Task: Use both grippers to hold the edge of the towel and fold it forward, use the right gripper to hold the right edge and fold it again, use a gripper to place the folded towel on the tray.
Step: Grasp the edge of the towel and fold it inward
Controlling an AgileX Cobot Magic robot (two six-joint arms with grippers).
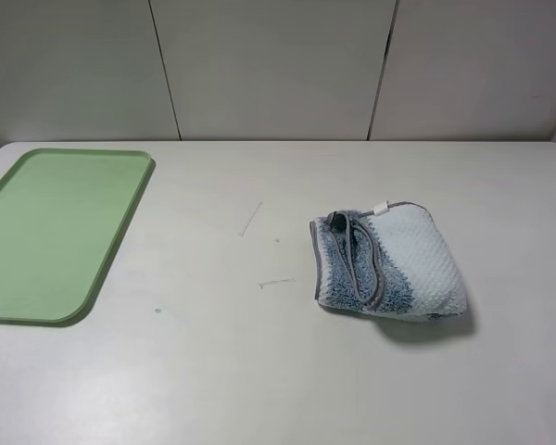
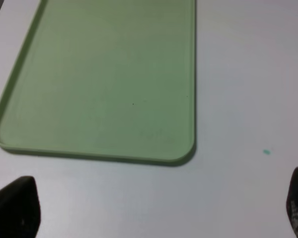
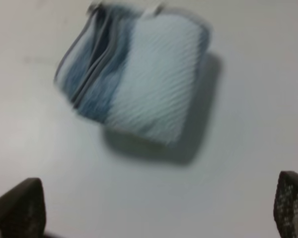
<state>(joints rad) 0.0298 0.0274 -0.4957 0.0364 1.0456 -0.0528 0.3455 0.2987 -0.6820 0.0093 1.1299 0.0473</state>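
Exterior high view, item one: towel (image 1: 389, 262), a compact folded bundle on the table (image 1: 213, 371), toward 3 o'clock of the table's centre and well apart from the tray. Blue-striped layers and grey hem (image 1: 369, 278) are stacked along its 9 o'clock side, the pale face is uppermost, and the white tag (image 1: 381, 209) sits at its 12 o'clock edge. This layering suggests both folds are done and only the transfer is left. Item two: tray (image 1: 56, 232), at 9 o'clock, flat, with nothing on it; judged to be the waiting destination. Item three: left gripper (image 2: 156, 210), shown only in the left wrist view, fingers (image 2: 15, 210) wide apart and holding nothing, hanging over bare table just off a rounded corner of the tray (image 2: 104, 74); probably parked clear of the work. Item four: right gripper (image 3: 154, 208), shown only in the right wrist view, fingers (image 3: 17, 210) likewise spread and empty, above the table with the towel (image 3: 139, 74) ahead of it. That picture is blurred. As the arm facing the bundle, it is the likelier one to make the pick. Handling note: loose terry, so a pinch across the stacked hems should keep the layers together, while catching one layer alone risks unfolding.
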